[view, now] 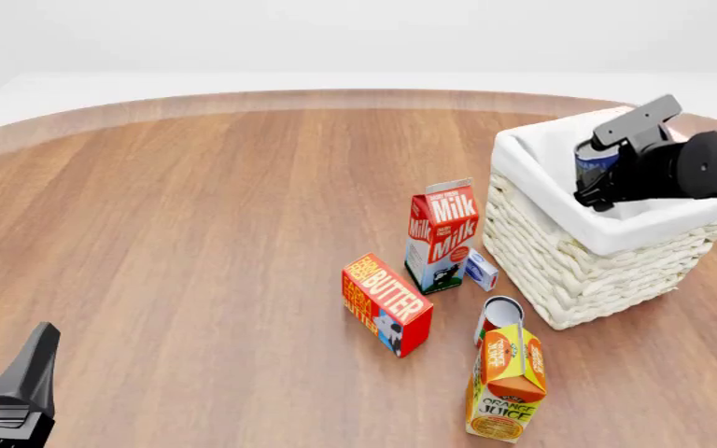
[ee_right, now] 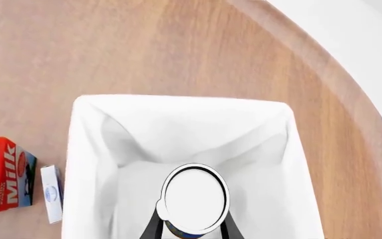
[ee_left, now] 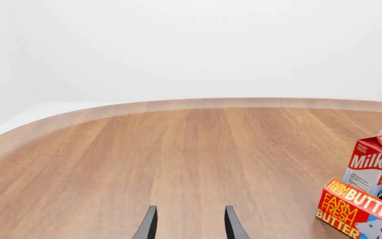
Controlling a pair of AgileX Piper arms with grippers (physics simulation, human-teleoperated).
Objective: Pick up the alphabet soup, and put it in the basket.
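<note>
Right jaws pinch cylindrical alphabet soup (ee_right: pixel 194 199) over woven basket (view: pixel 570 266); left jaws spread.

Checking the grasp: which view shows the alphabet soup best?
Right wrist view: the alphabet soup shows its pale top between the right gripper fingers, over the basket. Front view shows only a dark sliver behind the gripper. Left wrist view shows none of it.

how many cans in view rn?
2. The alphabet soup is held in the right gripper over the basket. A second can stands on the table between the basket and the orange juice carton. Others could be hidden behind cartons.
</note>
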